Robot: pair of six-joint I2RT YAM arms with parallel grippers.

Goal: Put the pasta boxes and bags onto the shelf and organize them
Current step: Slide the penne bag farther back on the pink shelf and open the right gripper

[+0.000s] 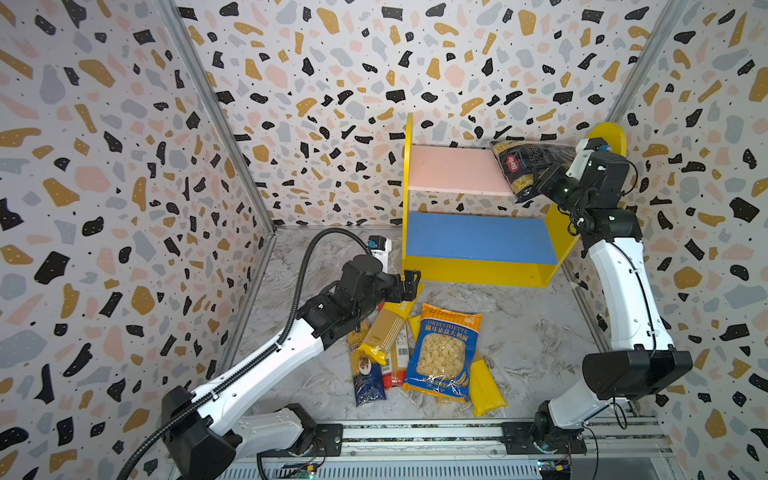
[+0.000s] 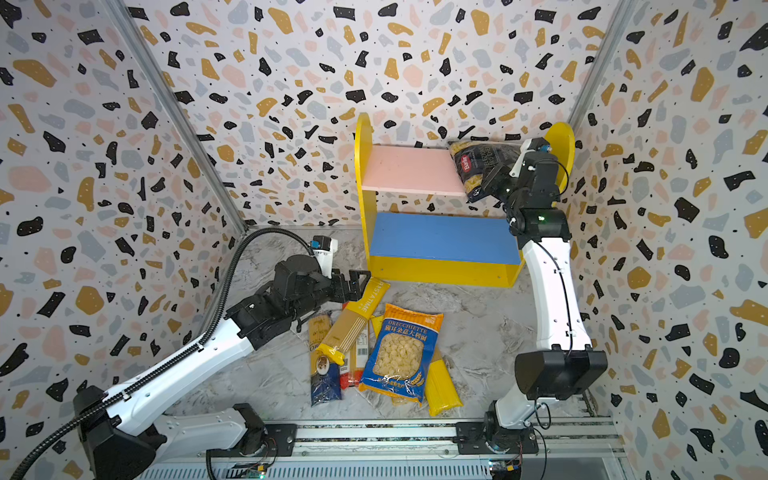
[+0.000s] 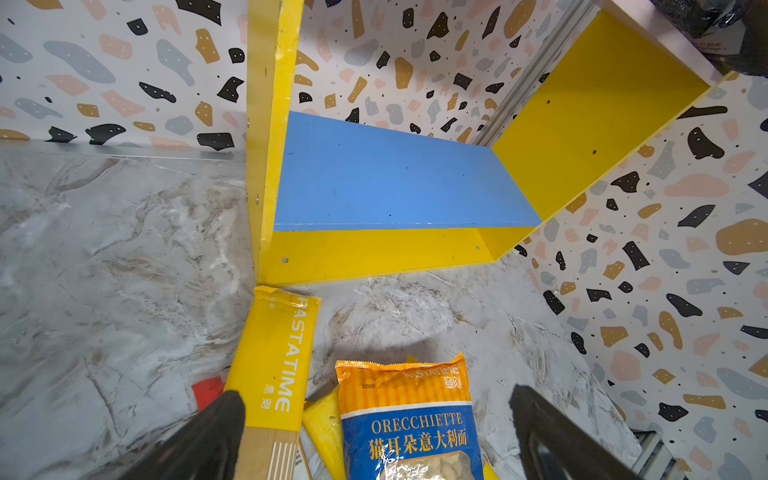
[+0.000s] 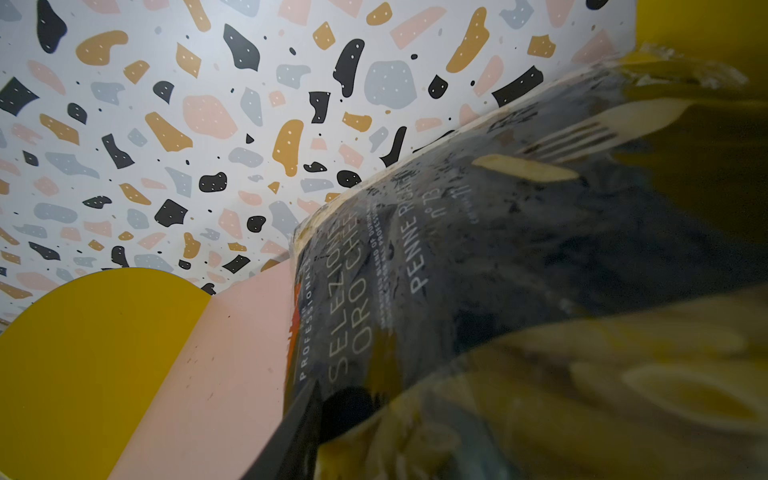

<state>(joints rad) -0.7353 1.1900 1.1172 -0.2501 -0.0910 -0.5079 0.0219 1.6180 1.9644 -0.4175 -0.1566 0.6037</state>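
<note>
Only the navy penne bag (image 1: 519, 166) sits on the shelf (image 1: 478, 272), tilted at the right end of the pink upper board (image 1: 453, 168) with the right claw (image 1: 542, 183) clamped on it; the other packs (image 1: 442, 353) lie heaped on the surface (image 1: 532, 332) by the wide-apart left claw (image 1: 410, 284).

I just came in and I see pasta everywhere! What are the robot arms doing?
They are putting pasta packs on the shelf. The right gripper grips the navy Barilla bag at the right end of the pink board. The left gripper hangs open above the other packs, heaped on the table; the blue board is bare.
</note>
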